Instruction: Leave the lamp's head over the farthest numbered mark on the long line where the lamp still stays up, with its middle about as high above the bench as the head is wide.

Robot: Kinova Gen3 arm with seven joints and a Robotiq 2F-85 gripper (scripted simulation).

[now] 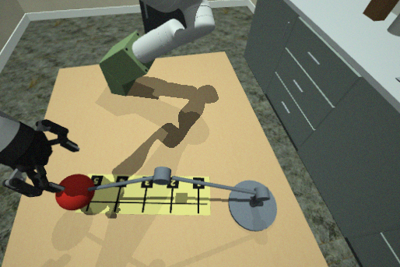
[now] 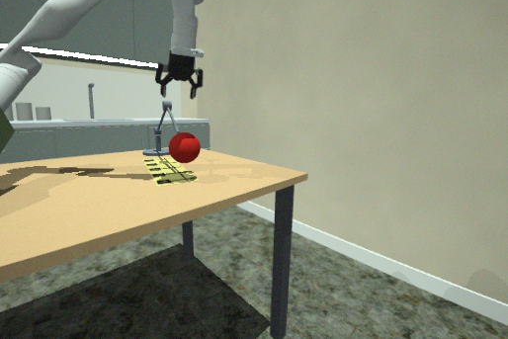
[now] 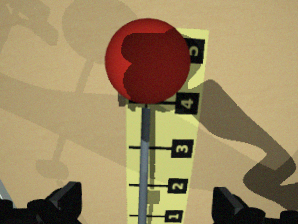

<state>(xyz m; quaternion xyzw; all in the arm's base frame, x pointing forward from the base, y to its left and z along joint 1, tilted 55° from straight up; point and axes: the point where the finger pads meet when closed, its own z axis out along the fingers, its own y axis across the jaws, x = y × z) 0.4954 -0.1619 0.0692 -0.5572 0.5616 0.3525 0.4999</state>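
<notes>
The lamp has a grey round base, two thin grey arms joined at an elbow, and a red round head. The head hangs above the yellow strip of numbered marks, near marks 4 and 5 in the wrist view. In the exterior view the head floats a little above the bench. My gripper is open and empty. It hangs well above the head in the exterior view, apart from it. Its fingers show at the bottom of the wrist view.
A green box sits at the far end of the table under the arm. Grey cabinets with a white counter stand to the right. The table's edge is close to the lamp head on the left.
</notes>
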